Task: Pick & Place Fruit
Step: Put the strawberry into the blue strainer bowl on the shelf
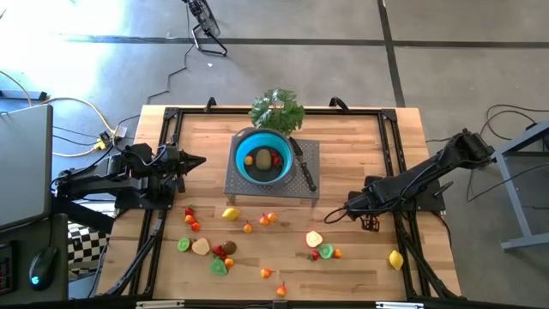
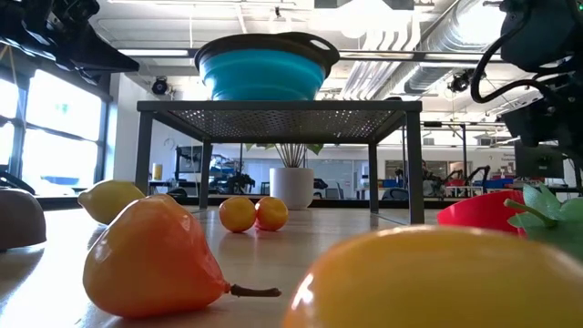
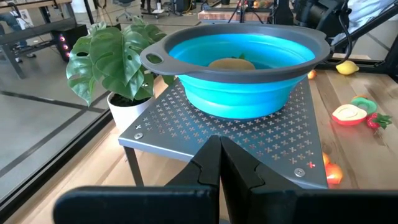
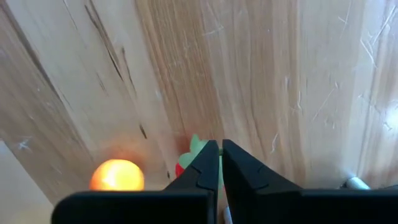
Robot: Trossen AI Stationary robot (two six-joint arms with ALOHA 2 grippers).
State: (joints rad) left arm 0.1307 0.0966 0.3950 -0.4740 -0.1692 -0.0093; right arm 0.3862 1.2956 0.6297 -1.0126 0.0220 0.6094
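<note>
Small toy fruits and slices (image 1: 230, 214) lie scattered on the near half of the wooden table. A few more sit in the blue bowl (image 1: 262, 156), which stands on a grey perforated stand (image 1: 244, 187). My left gripper (image 1: 199, 160) is shut and hovers level at the stand's left side, pointing at the bowl (image 3: 249, 68). My right gripper (image 1: 368, 206) is shut and hangs above the table, right of the stand, near a peach half (image 1: 314, 239). Past its fingertips (image 4: 220, 155), the right wrist view shows a red-and-green fruit (image 4: 188, 157) and an orange one (image 4: 117, 175) on the wood.
A black-handled knife (image 1: 303, 165) lies on the stand right of the bowl. A leafy green plant (image 1: 276, 109) stands behind it at the far edge. A lemon (image 1: 395, 258) sits alone near the right corner. Black rails run along the table's sides.
</note>
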